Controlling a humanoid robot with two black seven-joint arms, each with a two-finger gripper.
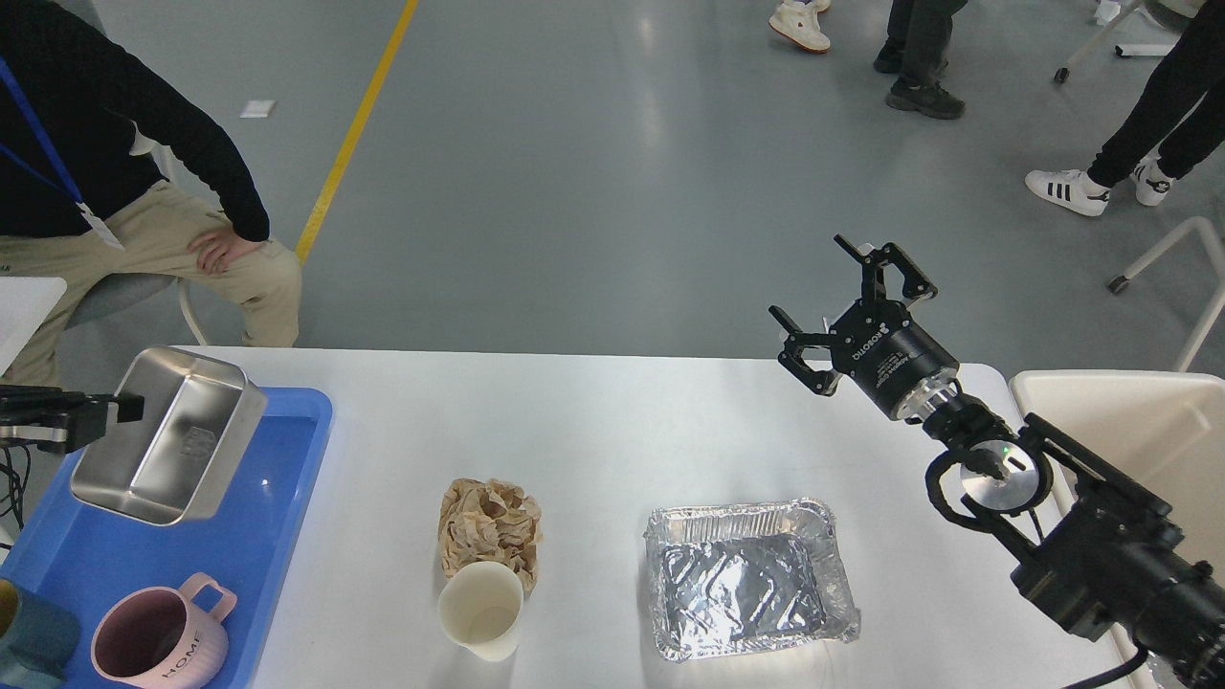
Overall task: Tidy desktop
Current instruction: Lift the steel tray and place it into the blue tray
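The white desktop [593, 421] fills the lower view. My left gripper [115, 411] is shut on the rim of a steel tin [172, 435] and holds it tilted in the air over the blue tray [287, 459] at the left. My right gripper [842, 297] is open and empty, raised above the table's far right edge. On the desktop lie a crumpled brown paper ball [490, 520], a paper cup [480, 610] right in front of it, and a foil tray [748, 577].
The blue tray holds a pink mug [163, 643] and a dark teal cup [29, 641] at its near end. A cream bin [1139, 431] stands off the table's right edge. A person [105, 182] sits at the far left; others stand beyond the table.
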